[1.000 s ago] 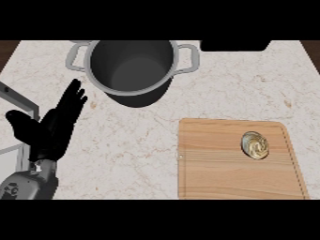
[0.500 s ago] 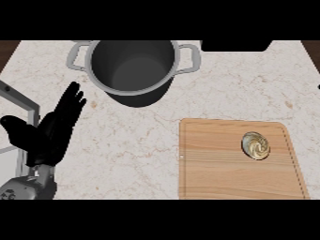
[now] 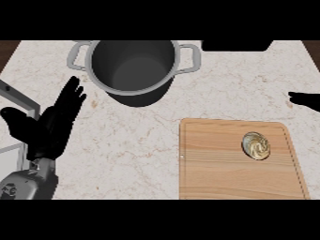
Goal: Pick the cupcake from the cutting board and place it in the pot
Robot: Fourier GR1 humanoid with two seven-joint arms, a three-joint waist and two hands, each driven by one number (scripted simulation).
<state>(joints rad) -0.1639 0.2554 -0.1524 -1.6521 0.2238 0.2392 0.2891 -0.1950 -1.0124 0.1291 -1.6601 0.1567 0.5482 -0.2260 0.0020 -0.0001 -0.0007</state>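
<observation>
The cupcake sits on the cutting board, in the board's upper right part, seen from above as a round swirl of pale frosting. Nothing touches it. The cutting board is a light wooden rectangle lying flat on the marbled surface at the lower right of the view.

The pot stands well apart from the board, up and to the left near the far edge of the surface. It is grey, upright, with 2 side handles, and its dark inside shows nothing in it.

The right robot hand shows only partly at the view's right edge, above the board's upper right corner and apart from the cupcake; it holds nothing, but whether its fingers are straight or curled I cannot tell.

The left robot hand is at the left, released, fingers straight and pointing up toward the pot, thumb out to the side, holding nothing. Beside it at the left edge runs a grey metal rim.
</observation>
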